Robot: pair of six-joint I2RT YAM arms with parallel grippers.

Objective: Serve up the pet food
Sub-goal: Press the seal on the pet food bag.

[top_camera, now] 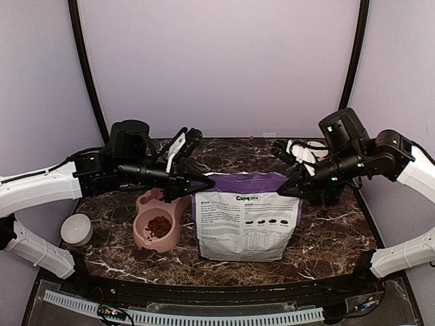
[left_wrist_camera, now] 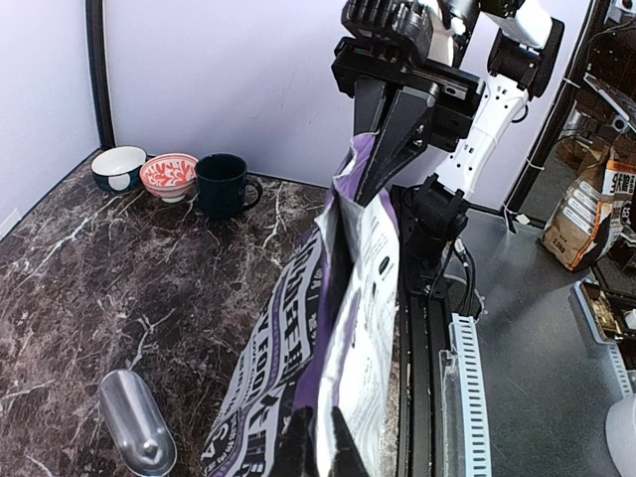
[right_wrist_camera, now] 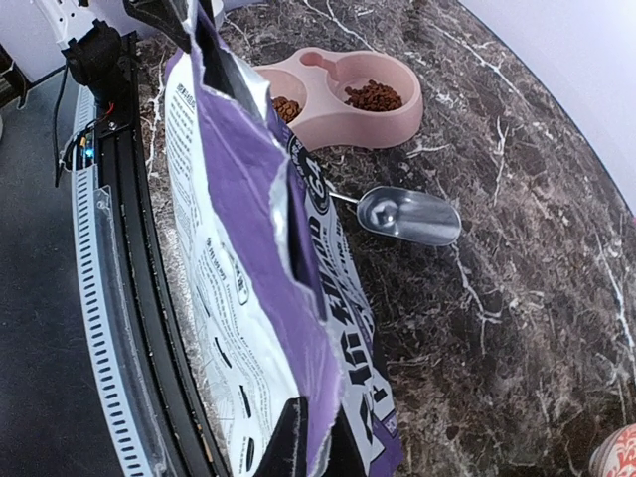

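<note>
Nearest the arms, a small white bowl (top_camera: 76, 229) sat off to the left on the tabletop (top_camera: 340, 231), nothing to do with the job as far as I could tell. Next back, the purple-and-white bag (top_camera: 241, 227) stood upright in the middle, with the pink double bowl (top_camera: 139, 234) just beside it on the left. The pet food (top_camera: 158, 226) was already in there: a modest heap in the near compartment, and the right wrist view showed some in the other one too. So I'd call the serving mostly done, though neither side looked anywhere near full. Up at the bag's top, the left claw (top_camera: 197, 180) was pinched together on the left corner and the right claw (top_camera: 292, 191) was clamped on the right corner, both holding it up. Behind the bag lay the metal scoop (right_wrist_camera: 407, 216), empty as far as I could see and with nobody holding it. Way back by the wall were a dark mug (left_wrist_camera: 223, 185) and two patterned bowls (left_wrist_camera: 169, 175). My guess at what was left: a top-up maybe, then letting go of the bag.
</note>
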